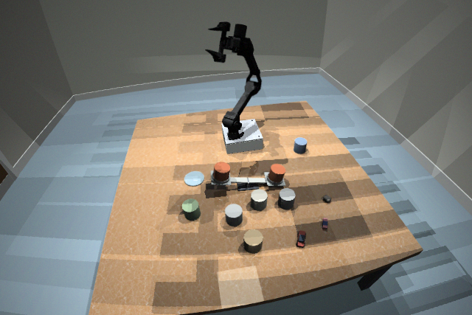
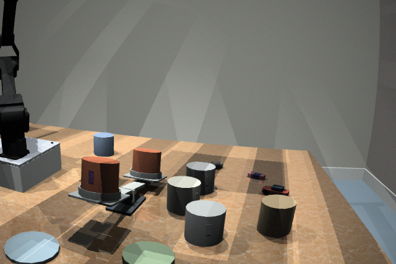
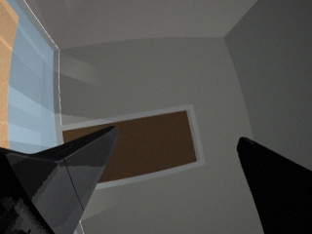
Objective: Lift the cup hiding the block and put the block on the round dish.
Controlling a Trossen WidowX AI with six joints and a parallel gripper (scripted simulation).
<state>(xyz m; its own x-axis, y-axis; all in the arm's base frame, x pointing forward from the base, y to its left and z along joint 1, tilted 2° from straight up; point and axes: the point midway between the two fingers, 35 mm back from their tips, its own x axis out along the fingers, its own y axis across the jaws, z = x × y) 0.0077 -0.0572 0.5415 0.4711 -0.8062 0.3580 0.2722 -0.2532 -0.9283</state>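
Observation:
Two identical orange-brown cups stand on the end pans of a small balance [image 1: 248,180] [image 2: 132,186]. The left cup [image 1: 221,171] [image 2: 99,174] is the one nearer the dish, and the right cup [image 1: 276,172] [image 2: 146,161] is at the other end. The block is hidden, and no block shows anywhere. The round light-blue dish [image 1: 194,178] [image 2: 31,246] lies flat just left of the left cup. My gripper [image 1: 214,41] [image 3: 178,138] is open and empty. It is raised high above the arm's base and points sideways at the wall, far from both cups.
Several loose cylinders stand in front of the balance: green [image 1: 191,208] [image 2: 148,253], grey [image 1: 233,214] [image 2: 204,222], two more grey [image 1: 259,199] [image 1: 286,198], tan [image 1: 253,240] [image 2: 276,214]. A blue one [image 1: 300,144] stands behind it. Small toys [image 1: 301,238] [image 1: 324,223] lie at the right.

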